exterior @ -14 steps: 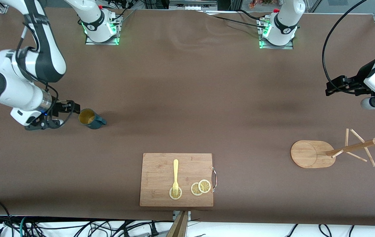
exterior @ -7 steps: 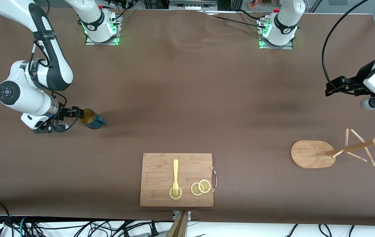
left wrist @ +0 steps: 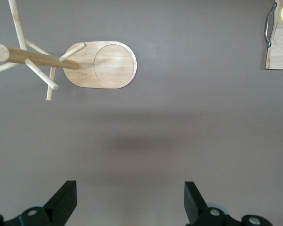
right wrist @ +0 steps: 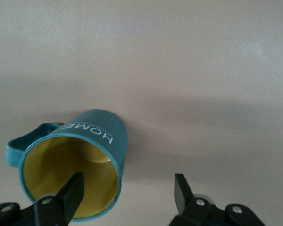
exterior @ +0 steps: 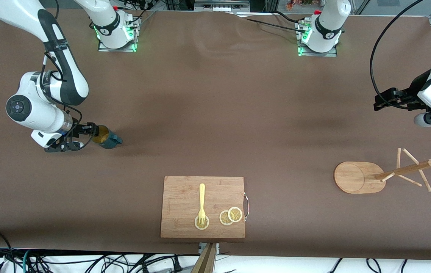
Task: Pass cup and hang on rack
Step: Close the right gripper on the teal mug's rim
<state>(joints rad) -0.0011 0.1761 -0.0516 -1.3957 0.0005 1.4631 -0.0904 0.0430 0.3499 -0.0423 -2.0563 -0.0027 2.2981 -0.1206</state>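
Note:
The dark teal cup [exterior: 106,138] stands upright on the brown table near the right arm's end, its handle toward the left arm's end. In the right wrist view the cup [right wrist: 70,162] shows its yellow inside. My right gripper [exterior: 88,136] is open at the cup's rim. In the right wrist view [right wrist: 128,194] one finger is over the cup's mouth and the other is outside its wall. The wooden rack [exterior: 355,177] stands near the left arm's end and also shows in the left wrist view [left wrist: 108,64]. My left gripper [exterior: 380,102] waits open and empty above the table [left wrist: 130,197].
A wooden cutting board [exterior: 202,207] lies near the table's front edge, with a yellow fork [exterior: 201,201] and lemon slices [exterior: 230,216] on it. Its handle end shows in the left wrist view [left wrist: 279,42]. Cables hang off the table's front edge.
My right arm has moved toward the cup, so its gripper now straddles the cup's rim. The cup and the left arm have not moved.

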